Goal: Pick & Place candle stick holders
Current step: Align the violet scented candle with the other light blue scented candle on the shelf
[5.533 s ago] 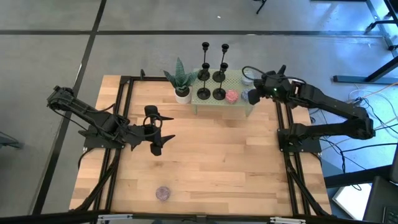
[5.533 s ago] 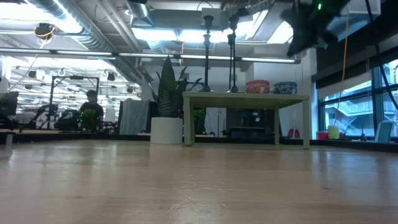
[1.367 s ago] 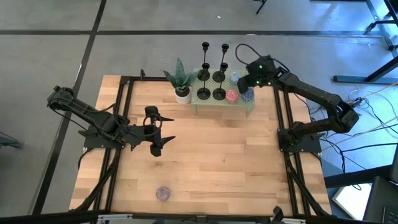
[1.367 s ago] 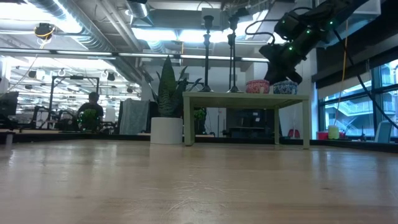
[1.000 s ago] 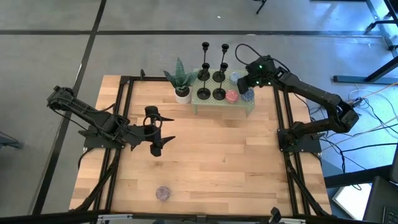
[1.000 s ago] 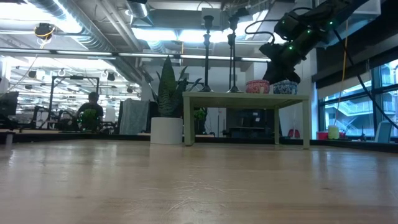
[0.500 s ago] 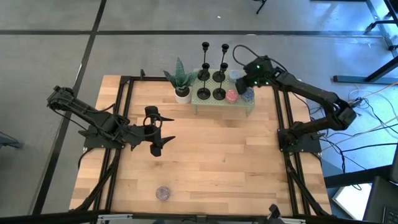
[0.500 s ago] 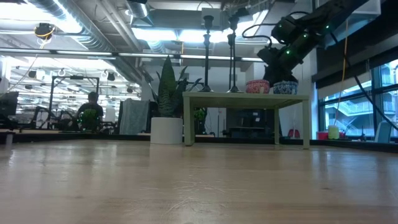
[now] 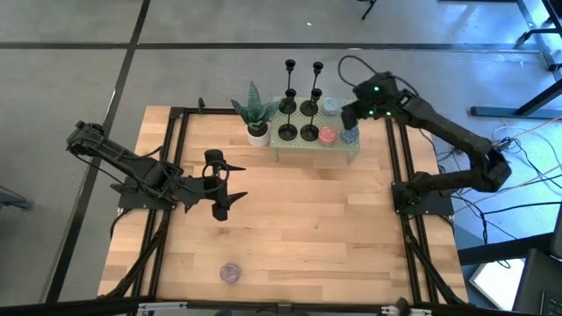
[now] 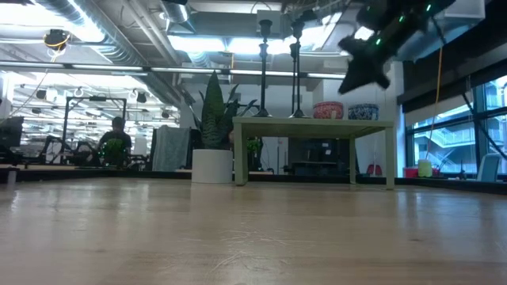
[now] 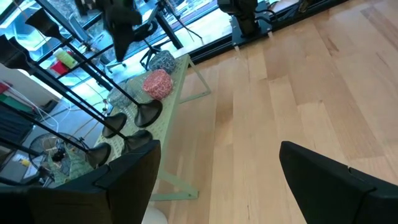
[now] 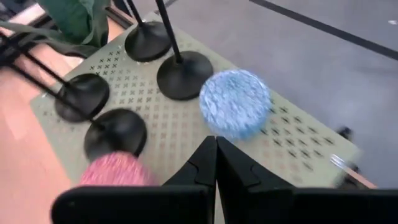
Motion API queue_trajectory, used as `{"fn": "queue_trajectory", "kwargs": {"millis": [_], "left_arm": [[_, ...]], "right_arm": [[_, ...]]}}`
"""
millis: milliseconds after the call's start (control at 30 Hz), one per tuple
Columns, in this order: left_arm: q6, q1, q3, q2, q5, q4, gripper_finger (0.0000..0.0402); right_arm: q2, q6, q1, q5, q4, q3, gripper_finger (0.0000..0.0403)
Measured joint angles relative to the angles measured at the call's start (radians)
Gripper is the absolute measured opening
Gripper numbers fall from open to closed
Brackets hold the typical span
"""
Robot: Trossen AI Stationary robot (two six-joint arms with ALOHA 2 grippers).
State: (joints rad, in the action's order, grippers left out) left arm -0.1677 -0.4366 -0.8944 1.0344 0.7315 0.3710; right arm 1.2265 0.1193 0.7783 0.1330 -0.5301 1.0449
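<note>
Four black candle stick holders (image 9: 309,132) stand on their round bases on a small perforated green table (image 9: 338,151) at the far edge; their stems rise thin and upright (image 10: 264,71). My right gripper (image 9: 346,116) hangs shut above the green table's right part, over a blue ball (image 12: 235,102) and a pink ball (image 12: 115,169), touching nothing. In its wrist view the shut fingers (image 12: 216,149) point down at the tabletop beside the holders' bases (image 12: 183,74). My left gripper (image 9: 230,183) waits open above the wooden table's left half, with nothing between its fingers.
A spiky green plant in a white pot (image 9: 256,132) stands left of the green table. A blue patterned ball (image 9: 349,136) lies at the green table's right end. A small purple ball (image 9: 230,273) lies near the front edge. Bare wood (image 9: 307,219) spans the middle.
My right gripper has come down a little and moved in from the green table's right edge to over the balls, staying shut. The light blue ball at the back has moved left, toward the holders; the other balls and the holders have kept their places.
</note>
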Motion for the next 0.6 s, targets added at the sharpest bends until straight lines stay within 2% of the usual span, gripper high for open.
{"fn": "queue_trajectory", "kwargs": {"millis": [167, 267, 333, 467, 600], "left_arm": [[0.018, 0.000, 0.000, 0.000, 0.049, -0.006, 0.0326], [0.077, 0.000, 0.000, 0.000, 0.104, -0.003, 0.0326], [0.114, 0.000, 0.000, 0.000, 0.096, 0.010, 0.0326], [0.182, 0.000, 0.003, 0.000, -0.047, 0.038, 0.0326], [0.280, 0.000, 0.004, 0.003, -0.286, 0.039, 0.0326]], "right_arm": [[-0.136, 0.021, -0.082, -0.089, -0.237, 0.083, 0.0007], [-0.257, 0.064, -0.187, -0.158, -0.285, 0.084, 0.0004], [-0.348, 0.116, -0.273, -0.192, -0.281, 0.055, 0.0003], [-0.505, 0.218, -0.462, -0.216, -0.175, -0.082, 0.0006], [-0.580, 0.264, -0.634, -0.141, 0.153, -0.282, 0.0007]]}}
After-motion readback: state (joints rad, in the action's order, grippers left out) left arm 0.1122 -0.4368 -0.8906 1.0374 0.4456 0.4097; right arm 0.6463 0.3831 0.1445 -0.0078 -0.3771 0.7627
